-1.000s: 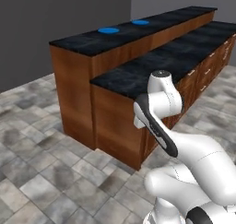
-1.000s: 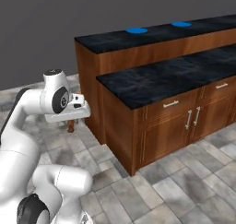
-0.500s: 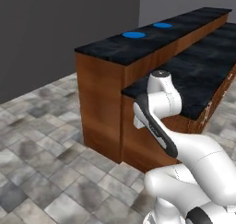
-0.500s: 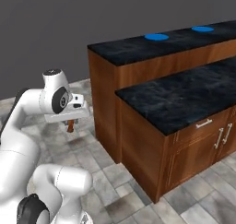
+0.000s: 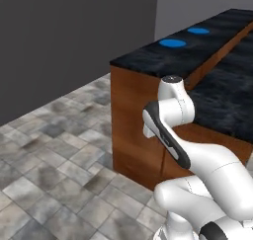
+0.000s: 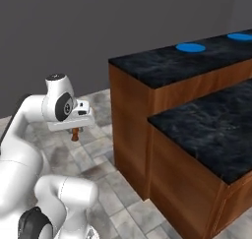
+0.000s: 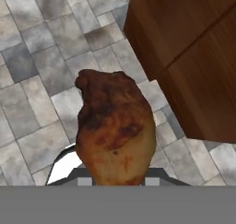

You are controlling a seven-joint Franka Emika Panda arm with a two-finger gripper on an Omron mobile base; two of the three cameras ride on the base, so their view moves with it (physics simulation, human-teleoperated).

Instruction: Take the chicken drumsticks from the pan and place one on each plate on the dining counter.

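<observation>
The gripper (image 6: 75,133), jaws clamped on a drumstick (image 7: 115,128), hangs over the floor off the dining counter's (image 6: 162,68) end corner; light, probably greasy meat, best pinched across its thick end.

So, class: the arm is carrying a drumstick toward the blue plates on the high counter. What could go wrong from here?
1. The drumstick hangs from the gripper over the tiled floor; a slip would likely drop it there.
2. The gripper rides below the dining counter top, so it may hit the wood front unless raised.
3. Both plates sit just in from the counter's near end, so a short reach could miss them.
</observation>
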